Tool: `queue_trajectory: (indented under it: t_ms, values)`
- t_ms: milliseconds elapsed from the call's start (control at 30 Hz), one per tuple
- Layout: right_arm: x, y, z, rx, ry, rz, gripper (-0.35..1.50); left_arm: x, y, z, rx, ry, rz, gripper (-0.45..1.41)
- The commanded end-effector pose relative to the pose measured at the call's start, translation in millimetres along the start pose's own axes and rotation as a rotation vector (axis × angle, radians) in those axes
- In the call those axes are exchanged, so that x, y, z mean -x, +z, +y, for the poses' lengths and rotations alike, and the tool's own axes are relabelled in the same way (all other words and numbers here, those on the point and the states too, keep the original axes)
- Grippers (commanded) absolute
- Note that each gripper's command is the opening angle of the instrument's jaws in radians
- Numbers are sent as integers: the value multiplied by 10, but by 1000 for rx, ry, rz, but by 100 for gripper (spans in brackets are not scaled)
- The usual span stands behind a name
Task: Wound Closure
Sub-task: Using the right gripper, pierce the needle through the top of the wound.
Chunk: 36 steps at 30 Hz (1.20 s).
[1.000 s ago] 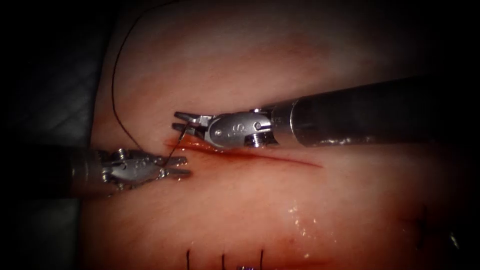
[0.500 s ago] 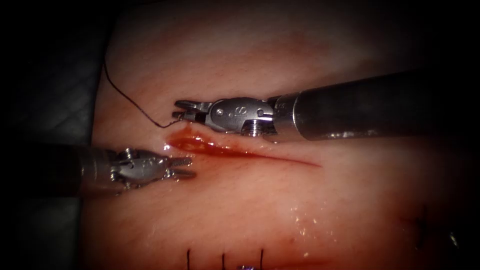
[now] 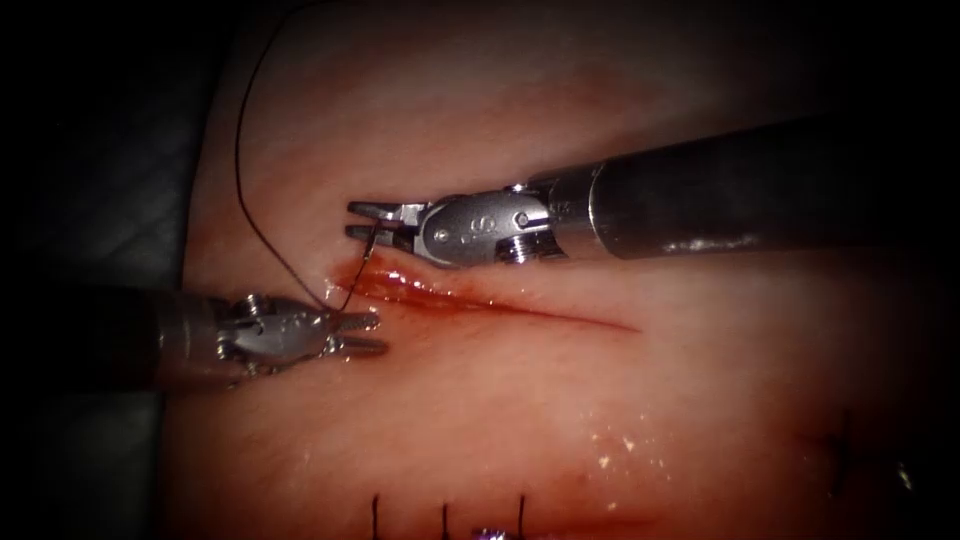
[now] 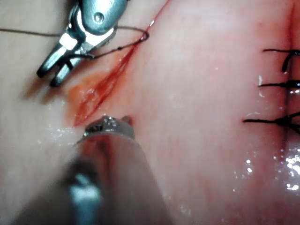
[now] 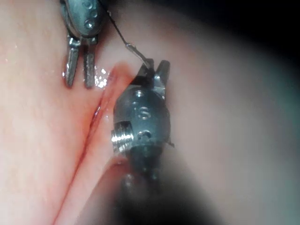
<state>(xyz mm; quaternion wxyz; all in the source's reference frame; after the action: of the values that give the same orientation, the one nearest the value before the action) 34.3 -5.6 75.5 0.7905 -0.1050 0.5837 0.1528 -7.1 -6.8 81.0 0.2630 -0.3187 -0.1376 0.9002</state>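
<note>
The cut (image 3: 520, 310) runs across the tissue (image 3: 600, 400), with red fluid (image 3: 400, 288) pooled at its left end. My right tool (image 3: 356, 220) hovers just above that end, shut on the dark curved needle (image 3: 358, 268) near one of its ends. The needle hangs down from the jaws to the cut's left end and looks free of the tissue. Thread (image 3: 245, 190) leaves the needle's low end and arcs up and away to the left. My left tool (image 3: 372, 334) rests below the cut's left end, open and holding nothing. The left wrist view shows the needle (image 4: 117, 47) in the right tool (image 4: 51, 72).
Three finished dark stitches (image 3: 445, 520) stand at the tissue's near edge, also seen as stitches (image 4: 281, 84) in the left wrist view. Dark cloth (image 3: 100, 200) lies beyond the tissue's left edge. The right tool's shaft (image 3: 720, 205) crosses above the cut.
Half a second ago the needle pointed left, level with the right tool's jaws; it has swung back down to the cut's left end, and the thread arcs higher. The left tool has barely moved.
</note>
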Motion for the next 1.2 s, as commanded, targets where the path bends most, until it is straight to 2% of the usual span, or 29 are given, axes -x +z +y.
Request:
queue_trajectory:
  t_ms: [33, 233, 300, 467, 500, 533, 567, 600, 633, 767, 1100, 1133, 1167, 1200]
  values:
    - [-1, 7, -1, 3, -6, 6, -35, 0, 7, 2, 1, 0, 0, 1]
    - [-12, 6, 0, 23, -34, 9, -35, 0, 6, 1, 2, 1, 0, 1]
    - [-11, 7, 0, 19, 5, 1, -35, 0, 6, 1, 3, 0, 0, 1]
    - [-2, 12, 4, 17, 307, -57, -35, 0, 6, 1, 3, 0, 0, 1]
    - [4, 14, 10, 22, 513, -61, -35, 0, 6, 1, 3, 1, 0, 1]
    - [4, 14, 10, 22, 513, -61, -35, 0, 6, 1, 3, 1, 0, 1]
    - [8, 15, 13, 19, 629, -64, -35, 1, 5, 1, 4, 1, 0, 2]
    - [8, 15, 13, 19, 629, -64, -35, 1, 5, 1, 4, 1, 0, 2]
    - [13, 18, 13, 3, 711, -92, -35, 1, 5, 0, 5, 1, 0, 2]
    - [24, 22, 8, -21, 849, -121, -35, 2, 2, -1, 8, 2, 0, 2]
    - [33, 26, 22, -74, 1112, -86, -35, 4, -1, -1, 11, 4, 0, 2]
    - [33, 27, 21, -86, 1153, -86, -35, 4, -1, -1, 11, 5, 0, 2]
    - [33, 29, 18, -128, 1271, -81, -35, 6, -3, -2, 15, 0, 1, 1]
    - [34, 30, 17, -141, 1303, -91, -35, 7, -4, -2, 13, 1, 0, 1]
